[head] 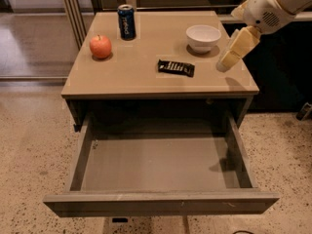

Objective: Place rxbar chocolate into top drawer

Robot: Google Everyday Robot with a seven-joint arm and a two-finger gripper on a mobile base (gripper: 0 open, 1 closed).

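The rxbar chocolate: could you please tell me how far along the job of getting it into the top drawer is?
Done: the top drawer stands pulled open, its grey floor showing. In hand: the gripper hovers over the right edge of the table, right of the bowl, apart from the rxbar chocolate, which lies on the table. Left: reach the bar, grasp it, and set it in the drawer.

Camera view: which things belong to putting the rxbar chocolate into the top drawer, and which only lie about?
For the job: rxbar chocolate, on the table; top drawer, open; gripper, above the table's right edge, beside the white bowl.
Lying about: apple; blue can; white bowl.
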